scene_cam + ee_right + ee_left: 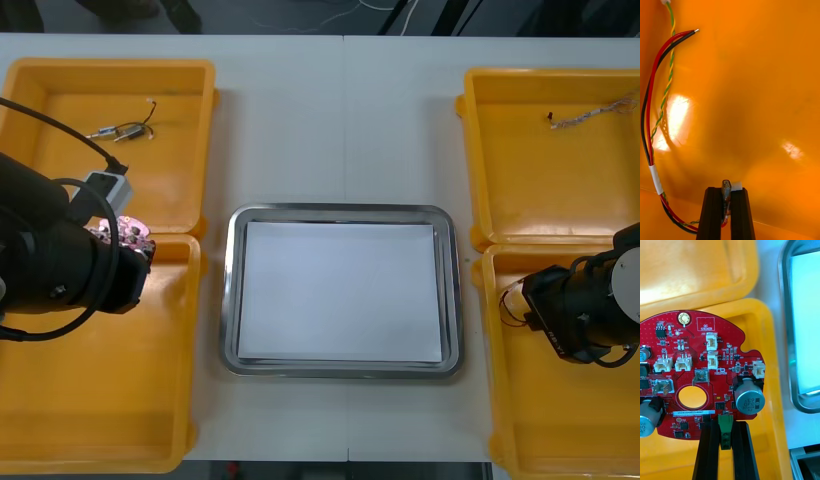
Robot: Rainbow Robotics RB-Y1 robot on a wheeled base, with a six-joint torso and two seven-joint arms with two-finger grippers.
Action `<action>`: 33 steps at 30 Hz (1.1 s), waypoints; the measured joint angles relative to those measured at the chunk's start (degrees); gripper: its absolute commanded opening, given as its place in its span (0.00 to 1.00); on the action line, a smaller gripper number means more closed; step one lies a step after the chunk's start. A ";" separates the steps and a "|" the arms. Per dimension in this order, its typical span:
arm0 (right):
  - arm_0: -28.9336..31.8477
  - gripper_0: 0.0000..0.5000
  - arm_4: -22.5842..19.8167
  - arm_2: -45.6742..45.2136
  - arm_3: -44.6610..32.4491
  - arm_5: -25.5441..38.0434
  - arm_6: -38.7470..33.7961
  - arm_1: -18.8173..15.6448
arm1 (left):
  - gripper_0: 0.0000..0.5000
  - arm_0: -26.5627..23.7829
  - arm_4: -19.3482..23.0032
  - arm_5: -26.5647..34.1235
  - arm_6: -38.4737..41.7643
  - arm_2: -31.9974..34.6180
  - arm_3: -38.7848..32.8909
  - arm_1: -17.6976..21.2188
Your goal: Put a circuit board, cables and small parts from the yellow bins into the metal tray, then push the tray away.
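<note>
tray (340, 212) between bins (60, 180) | board (711, 367) above near-left bin (100, 400) | cable (649, 112) in near-right bin (560, 430)

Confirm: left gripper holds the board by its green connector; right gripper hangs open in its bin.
Not open: the right wrist view shows the right gripper shut on a cable end. The left gripper does hold the board by its green connector.

Thick, round, matte black left arm (50, 265), looped by a thin black cable (55, 128) ending at a small grey box (105, 186). Black right arm (600, 300) too, ringed in sections. Flat, square-edged black fingers (709, 453).
</note>
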 measured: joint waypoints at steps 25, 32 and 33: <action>11.74 0.00 -5.81 -5.03 -10.25 -1.47 0.04 -4.64 | 0.00 -22.94 -3.34 -0.14 19.11 -27.85 6.46 -7.62; 16.85 0.00 -7.59 -6.40 -12.48 -3.73 1.26 -7.27 | 0.00 -25.49 -7.15 -4.74 21.48 -34.27 13.20 -12.68; 17.57 0.00 -7.91 -6.64 -12.68 -4.07 2.12 -7.62 | 0.00 -25.65 -7.52 -5.25 21.92 -35.09 13.93 -13.24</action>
